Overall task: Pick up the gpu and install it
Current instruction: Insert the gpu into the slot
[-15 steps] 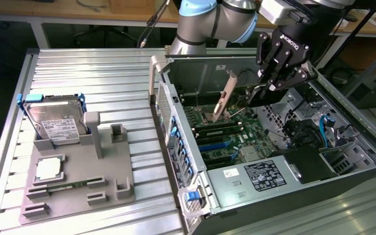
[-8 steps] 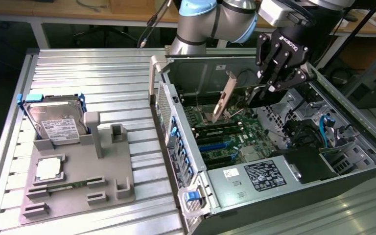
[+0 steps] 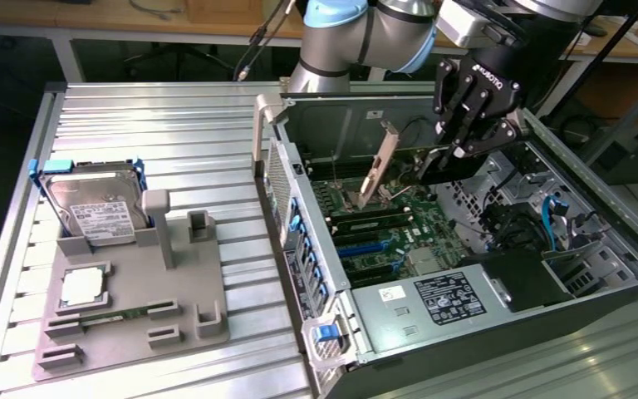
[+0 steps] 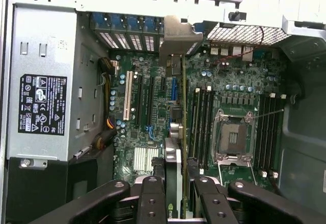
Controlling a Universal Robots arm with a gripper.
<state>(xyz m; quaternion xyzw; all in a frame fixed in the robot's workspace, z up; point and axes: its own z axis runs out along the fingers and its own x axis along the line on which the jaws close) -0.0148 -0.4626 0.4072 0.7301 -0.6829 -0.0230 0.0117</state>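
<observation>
Black gripper (image 3: 465, 148) fingers are clamped on the gpu (image 3: 444, 169), holding it on edge inside the open computer case (image 3: 341, 125), just above the green motherboard (image 3: 391, 241). The card's silver bracket (image 3: 378, 165) hangs tilted near the rear slot wall. Beside the case, on the ribbed metal counter (image 3: 130, 116), a grey fixture (image 3: 175, 291) holds a hard drive (image 3: 95, 208).

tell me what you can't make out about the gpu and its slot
- Exterior view: the gripper covers much of the gpu's dark body.
- Exterior view: whether the gpu's lower edge touches the motherboard is too small to tell.
- Wrist view: the gpu is edge-on and hides the slot beneath.
</observation>
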